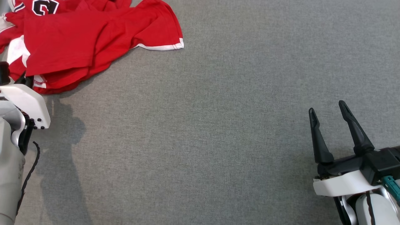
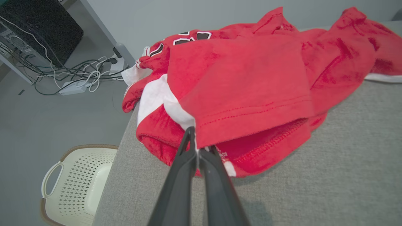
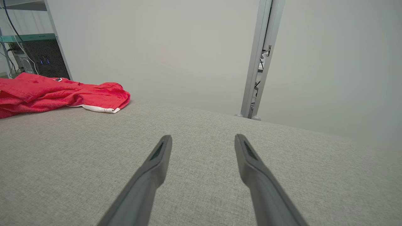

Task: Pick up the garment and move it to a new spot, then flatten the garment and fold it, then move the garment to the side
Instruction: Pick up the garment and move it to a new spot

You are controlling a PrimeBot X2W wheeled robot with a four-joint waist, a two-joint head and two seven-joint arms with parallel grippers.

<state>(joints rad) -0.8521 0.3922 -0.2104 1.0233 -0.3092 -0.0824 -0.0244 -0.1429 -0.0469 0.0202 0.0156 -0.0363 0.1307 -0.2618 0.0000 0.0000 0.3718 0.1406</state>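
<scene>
Garment (image 1: 78,47): red jersey with white trim and black-and-white lettering, crumpled in a heap at the far left corner of the surface (image 1: 218,140), with one fold spilling over the left edge.

Left claw (image 2: 198,147): closed on the garment's stitched hem at the near side of the heap. This pinch on an edge is judged to be the hold for lifting the garment to a new spot.

Right claw (image 1: 327,107): open and holding nothing, poised over the near right part of the surface, well apart from the garment. It is probably kept clear until flattening calls for a second hold.

Surface: grey woven covering. Its middle and right look to offer room for spreading the garment.

Room: pale wall (image 3: 157,47) and grey upright post (image 3: 260,56) beyond the far edge. On the floor past the left edge are a cream perforated basket (image 2: 78,179), tangled cables (image 2: 75,78) and a dark computer case (image 2: 37,28).
</scene>
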